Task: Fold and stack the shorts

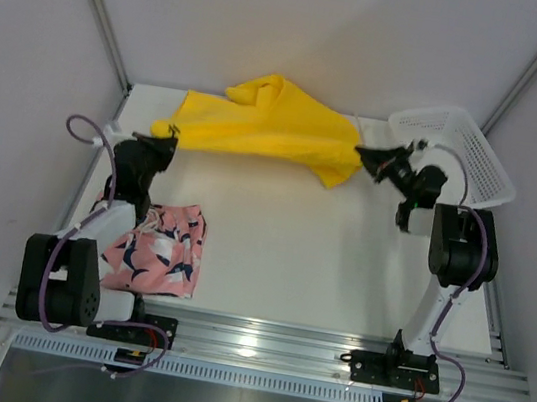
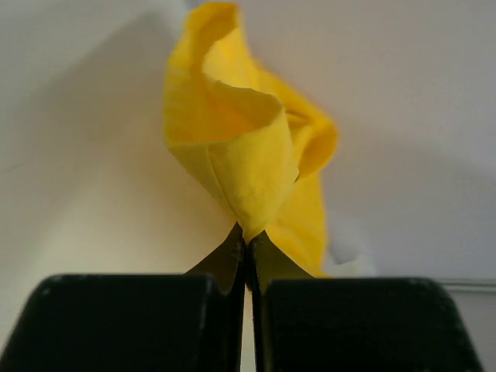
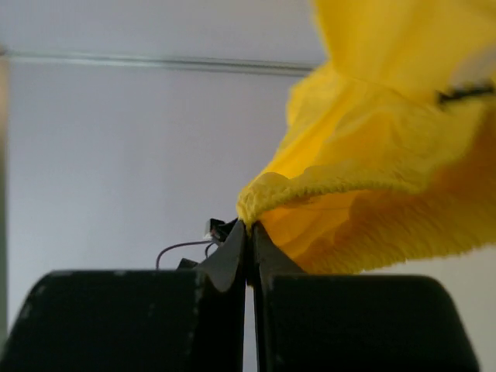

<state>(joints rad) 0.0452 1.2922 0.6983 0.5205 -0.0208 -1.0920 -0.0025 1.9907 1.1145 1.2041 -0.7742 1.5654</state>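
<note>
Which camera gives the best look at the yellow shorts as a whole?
Top external: the yellow shorts appear whole, held between the left end effector and right end effector. Left wrist shows only a curled, pinched corner; right wrist only a bunched hem, equally close-up.

Table (image 1: 301, 256) ctr free, yellow shorts (image 1: 260, 124) span far side, pink shorts (image 1: 160, 251) front-left, basket (image 1: 463, 149) far-right

Left arm: extended forward, left gripper (image 1: 169, 133) raised, jaws pinched tight on yellow shorts (image 1: 260, 119). Right arm: upright, elbow bent, right gripper (image 1: 363, 156) pointing left, jaws pinched tight on same shorts.
</note>
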